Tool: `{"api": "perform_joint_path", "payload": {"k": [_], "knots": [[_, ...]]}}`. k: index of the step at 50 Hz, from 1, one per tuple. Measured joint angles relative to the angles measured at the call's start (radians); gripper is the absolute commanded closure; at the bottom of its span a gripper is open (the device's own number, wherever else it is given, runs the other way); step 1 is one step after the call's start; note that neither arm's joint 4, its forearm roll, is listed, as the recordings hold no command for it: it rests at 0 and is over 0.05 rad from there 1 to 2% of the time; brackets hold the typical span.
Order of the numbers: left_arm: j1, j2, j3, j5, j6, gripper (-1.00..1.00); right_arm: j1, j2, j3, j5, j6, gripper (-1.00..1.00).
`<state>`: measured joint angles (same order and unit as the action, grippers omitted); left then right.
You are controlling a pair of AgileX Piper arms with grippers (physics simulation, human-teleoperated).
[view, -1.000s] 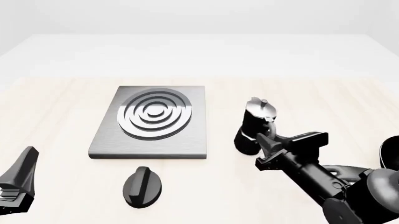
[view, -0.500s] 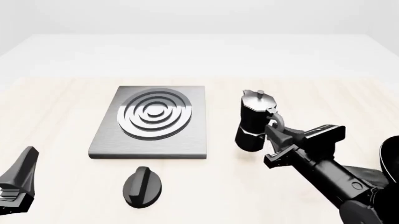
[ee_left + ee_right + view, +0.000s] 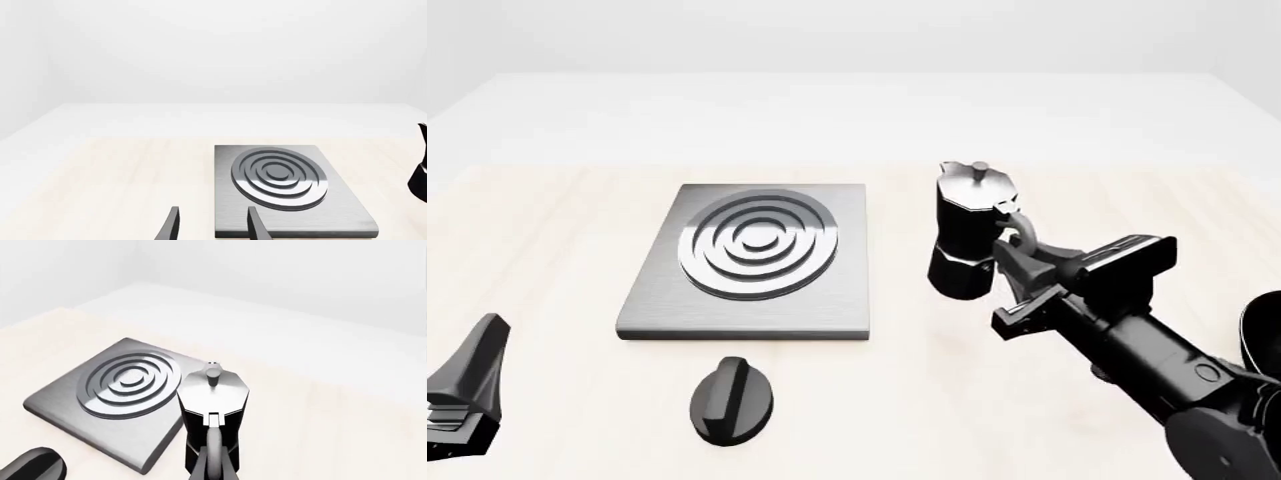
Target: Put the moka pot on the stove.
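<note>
Nearest, a black oval knob (image 3: 733, 400) lies on the tabletop (image 3: 547, 230) before the stove (image 3: 751, 262); left pincer (image 3: 210, 226) apart, idle. Right pincer (image 3: 1024, 283) clamps the moka pot (image 3: 966, 232) handle, just right of the stove

The moka pot (image 3: 968, 235), a small faceted black pot with a shiny silver lid, a knob on top and a curved black handle, is standing upright right of centre in the front view, its handle pointing toward the lower right. The stove (image 3: 751, 262), a flat square dark-grey slab with black concentric burner rings, is lying flat left of centre, just beside the pot and apart from it, its rings carrying nothing.
</note>
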<state>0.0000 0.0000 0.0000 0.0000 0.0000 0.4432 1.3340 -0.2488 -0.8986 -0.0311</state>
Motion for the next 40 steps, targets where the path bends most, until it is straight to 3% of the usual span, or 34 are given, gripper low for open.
{"api": "perform_joint_path", "payload": {"k": [40], "knots": [[0.0,0.0,0.0,0.0,0.0,-1.0,0.042,-0.062,-0.146,0.163,-0.04,1.0]]}}
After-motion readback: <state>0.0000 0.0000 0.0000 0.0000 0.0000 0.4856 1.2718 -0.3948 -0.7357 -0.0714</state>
